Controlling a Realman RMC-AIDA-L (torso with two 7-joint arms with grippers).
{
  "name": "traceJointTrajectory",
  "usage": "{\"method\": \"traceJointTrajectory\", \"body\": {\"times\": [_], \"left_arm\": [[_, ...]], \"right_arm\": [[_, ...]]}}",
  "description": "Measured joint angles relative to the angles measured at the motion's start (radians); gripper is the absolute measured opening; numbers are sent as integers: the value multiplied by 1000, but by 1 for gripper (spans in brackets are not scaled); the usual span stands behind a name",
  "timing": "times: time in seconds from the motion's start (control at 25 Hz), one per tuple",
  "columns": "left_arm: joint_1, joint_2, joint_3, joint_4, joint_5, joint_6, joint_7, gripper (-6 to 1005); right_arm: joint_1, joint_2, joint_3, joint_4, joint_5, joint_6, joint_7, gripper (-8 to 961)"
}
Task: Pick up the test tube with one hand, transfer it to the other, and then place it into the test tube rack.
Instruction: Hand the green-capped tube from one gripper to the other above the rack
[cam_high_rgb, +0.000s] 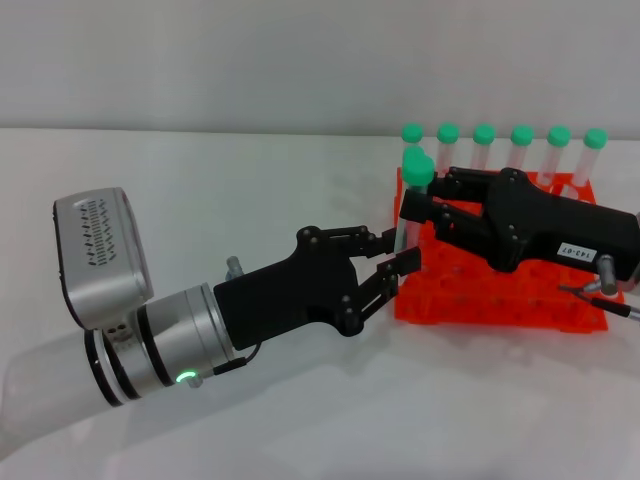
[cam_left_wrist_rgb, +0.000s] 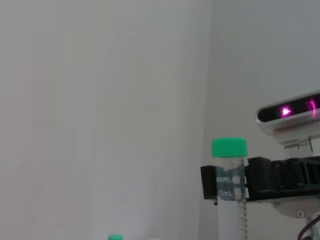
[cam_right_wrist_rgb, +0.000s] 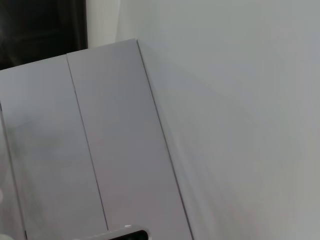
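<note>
The test tube (cam_high_rgb: 419, 172), clear with a green cap, stands upright at the left end of the orange-red rack (cam_high_rgb: 500, 295). My right gripper (cam_high_rgb: 412, 207), black with a white label, is still open around it just below the cap. The left wrist view shows the tube (cam_left_wrist_rgb: 229, 172) in front of black fingers (cam_left_wrist_rgb: 260, 177). My left gripper (cam_high_rgb: 397, 252), on the green-ringed arm, is shut on the tube's lower end, just left of the rack.
Several green-capped tubes (cam_high_rgb: 521, 135) stand in the rack's back row, and one more cap (cam_high_rgb: 411, 155) sits right behind the held tube. The rack stands at the right of the white table (cam_high_rgb: 250, 200). The right wrist view shows grey panels.
</note>
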Motion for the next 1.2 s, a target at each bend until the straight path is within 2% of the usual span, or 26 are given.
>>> {"method": "traceJointTrajectory", "body": {"times": [0.72, 0.92, 1.12, 1.2], "left_arm": [[0, -1, 0, 1, -1, -16, 0, 217], [18, -3, 0, 33, -54, -77, 8, 217], [32, 0, 3, 53, -72, -104, 11, 217], [31, 1, 7, 53, -69, -109, 9, 218]], "right_arm": [[0, -4, 2, 0, -6, 14, -26, 227], [-5, -4, 19, 0, -7, 20, -26, 225], [-13, -5, 42, 0, -12, 18, -26, 81], [-11, -6, 42, 0, -13, 19, -26, 66]]}}
